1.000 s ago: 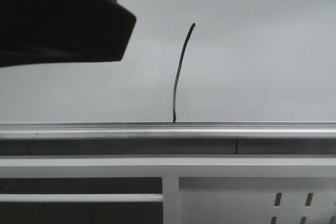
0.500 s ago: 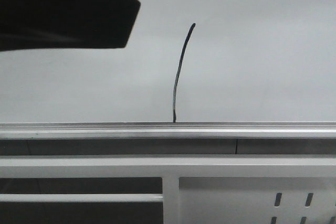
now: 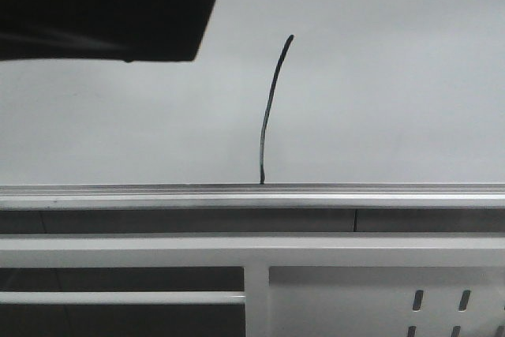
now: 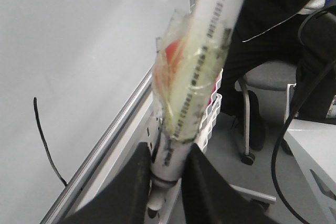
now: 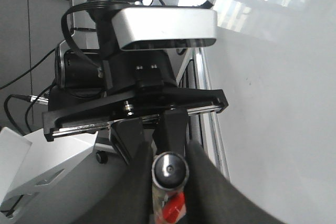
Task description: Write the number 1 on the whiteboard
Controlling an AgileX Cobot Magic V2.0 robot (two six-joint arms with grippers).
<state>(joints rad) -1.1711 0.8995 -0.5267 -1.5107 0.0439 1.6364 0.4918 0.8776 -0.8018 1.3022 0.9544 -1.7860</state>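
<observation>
The number 1 (image 3: 271, 108) is a thin black stroke on the whiteboard (image 3: 394, 76), curving from the rail up to the right. In the left wrist view the number 1 (image 4: 46, 140) lies off to the side of my left gripper (image 4: 167, 153). That gripper is shut on the narrow tip end of a white marker (image 4: 202, 72) wrapped in clear tape over a red patch. The tip is off the board. In the right wrist view my right gripper (image 5: 169, 156) sits with a finger on each side of the marker's round black end (image 5: 170, 170), facing the left gripper (image 5: 149, 142).
A black gripper body (image 3: 95, 5) fills the front view's upper left, in front of the board. The silver rail (image 3: 252, 195) runs under the board, above a grey slotted frame (image 3: 379, 290). Beyond the board's end are a chair (image 4: 268, 77) and a white wire basket (image 4: 212, 114).
The black body at the upper left has moved up and a little to the right, and the white part above it has left the frame. The stroke is unchanged.
</observation>
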